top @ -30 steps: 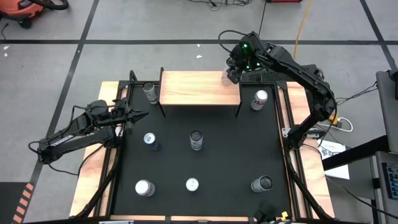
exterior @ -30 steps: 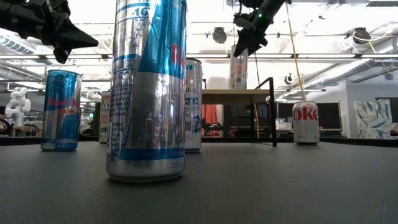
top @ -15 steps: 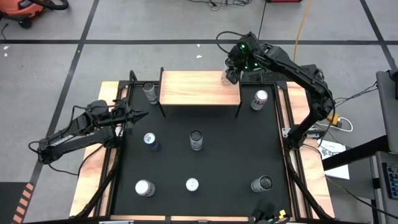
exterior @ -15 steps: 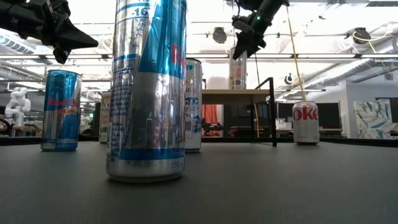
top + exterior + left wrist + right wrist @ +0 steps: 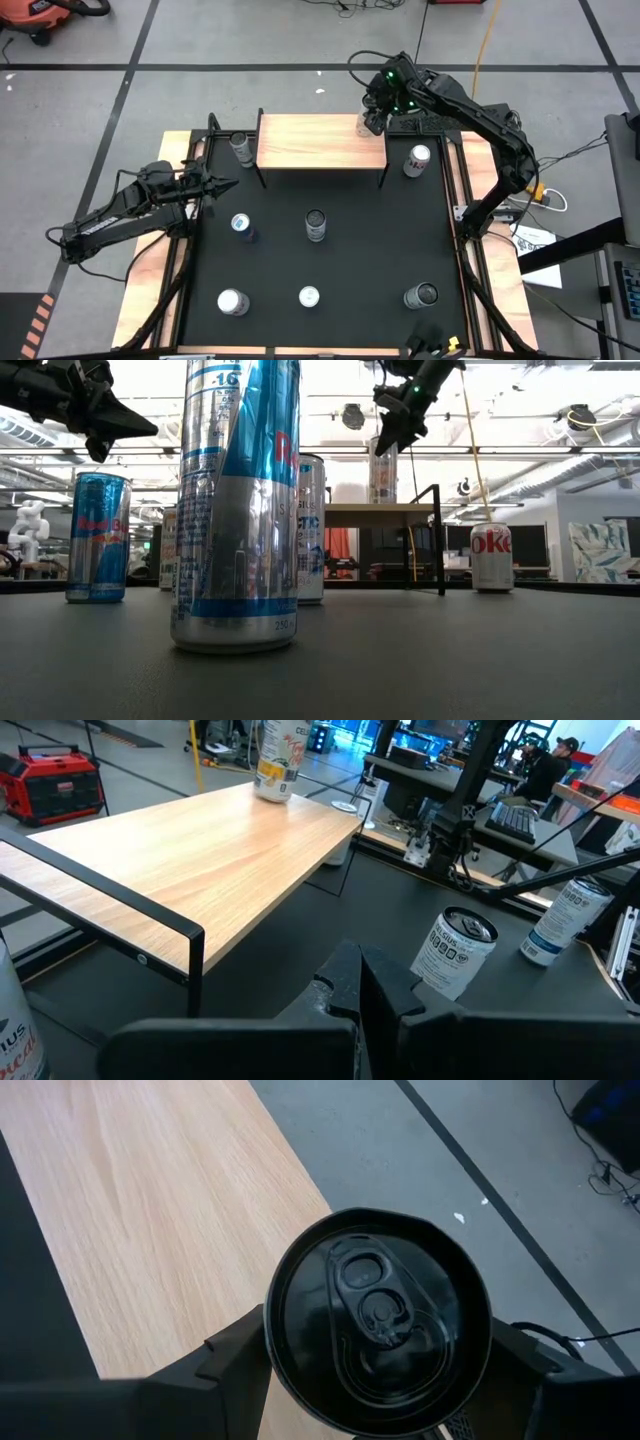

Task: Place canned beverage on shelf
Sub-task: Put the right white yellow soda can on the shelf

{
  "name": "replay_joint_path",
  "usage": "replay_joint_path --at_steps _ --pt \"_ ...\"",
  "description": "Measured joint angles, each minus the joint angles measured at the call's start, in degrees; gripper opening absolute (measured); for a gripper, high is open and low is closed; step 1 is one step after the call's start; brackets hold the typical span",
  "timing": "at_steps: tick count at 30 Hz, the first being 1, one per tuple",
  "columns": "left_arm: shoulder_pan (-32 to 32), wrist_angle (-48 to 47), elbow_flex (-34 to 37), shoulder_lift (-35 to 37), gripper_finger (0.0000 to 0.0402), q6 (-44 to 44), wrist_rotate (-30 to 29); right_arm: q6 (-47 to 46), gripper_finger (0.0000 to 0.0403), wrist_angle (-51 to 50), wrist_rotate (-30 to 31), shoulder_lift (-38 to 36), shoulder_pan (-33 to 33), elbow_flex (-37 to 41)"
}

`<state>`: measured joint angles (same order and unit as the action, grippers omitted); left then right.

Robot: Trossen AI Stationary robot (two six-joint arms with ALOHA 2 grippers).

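High view: right gripper (image 5: 372, 112) sunk slightly over the last second, clamped on a slim pale can (image 5: 365, 124) at 1 o'clock on the pale wood shelf (image 5: 320, 142). Left gripper (image 5: 222, 185) shut, empty, at 9 o'clock. Release probably next.

- The counter (image 5: 330, 270) has a black top set in a wooden frame.
- The shelf (image 5: 320, 143) stands at its far edge, pale wood top on thin black legs.
- One can (image 5: 364, 124) stands upright on the shelf's far right corner.
- Seven cans stand upright on the counter: one (image 5: 241, 147) just left of the shelf, one red-and-white (image 5: 417, 160) just right of it, five spread over the nearer part.
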<state>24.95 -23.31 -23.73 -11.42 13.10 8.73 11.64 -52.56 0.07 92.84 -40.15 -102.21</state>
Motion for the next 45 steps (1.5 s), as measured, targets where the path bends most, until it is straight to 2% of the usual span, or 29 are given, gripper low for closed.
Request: replay_joint_path --at_steps 37,45 --pt "-0.02 0.02 0.0 0.02 0.0 0.0 -0.02 -0.39 0.0233 -1.22 -0.61 -0.02 -1.06 0.07" --pt "-0.02 0.02 0.0 0.02 0.0 0.0 -0.02 0.93 0.0246 -1.16 -1.88 -0.02 -1.06 0.07"
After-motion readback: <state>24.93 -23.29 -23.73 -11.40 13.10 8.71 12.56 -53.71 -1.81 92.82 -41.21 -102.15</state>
